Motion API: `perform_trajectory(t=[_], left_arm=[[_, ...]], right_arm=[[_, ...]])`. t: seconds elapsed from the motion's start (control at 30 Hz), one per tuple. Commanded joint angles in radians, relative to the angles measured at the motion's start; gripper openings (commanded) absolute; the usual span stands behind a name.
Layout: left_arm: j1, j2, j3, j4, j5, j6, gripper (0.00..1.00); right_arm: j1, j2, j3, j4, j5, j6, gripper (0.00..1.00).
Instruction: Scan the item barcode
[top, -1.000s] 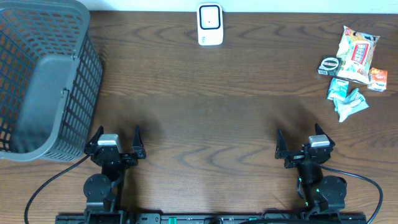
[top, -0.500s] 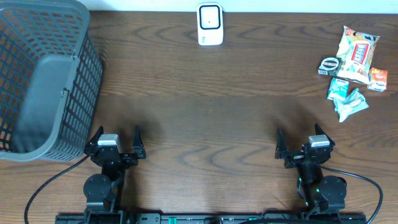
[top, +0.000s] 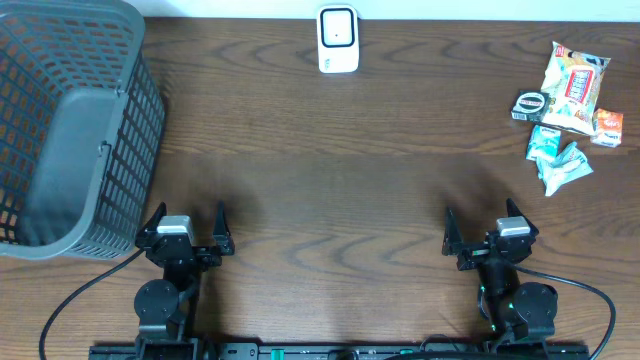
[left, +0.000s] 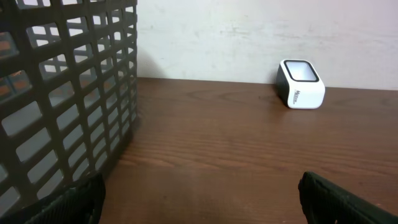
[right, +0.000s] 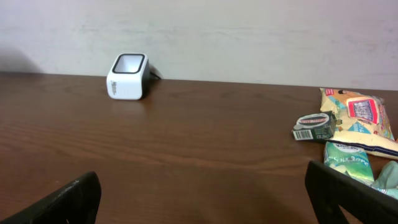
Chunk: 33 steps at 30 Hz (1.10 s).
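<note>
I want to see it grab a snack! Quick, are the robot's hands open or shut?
Left gripper: open, holding nothing.
Right gripper: open, holding nothing.

The left arm (top: 160, 298) and right arm (top: 522, 305) sit folded low at the near edge of the table (top: 330, 180), well apart, with the left gripper (top: 188, 222) and right gripper (top: 484, 226) both aimed toward the far edge, jaws spread wide, holding nothing.

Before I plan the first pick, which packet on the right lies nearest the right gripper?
The crumpled teal packet, lowest in the overhead view; the flatter teal packet, snack bag, orange packet and tin lie farther off.
</note>
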Motion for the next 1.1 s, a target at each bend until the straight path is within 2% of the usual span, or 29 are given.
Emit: perform_trajectory(t=[0.0,1.07], left_arm=[[0.005,-0.006,-0.010,-0.045,-0.002,0.016,0.98],[0.005,-0.006,-0.010,-0.045,-0.002,0.016,0.98]], right_arm=[[-0.009,-0.005,-0.001,-0.004,-0.006,0.006,0.99],[-0.012,-0.006,-0.001,-0.011,0.024,0.025,0.99]])
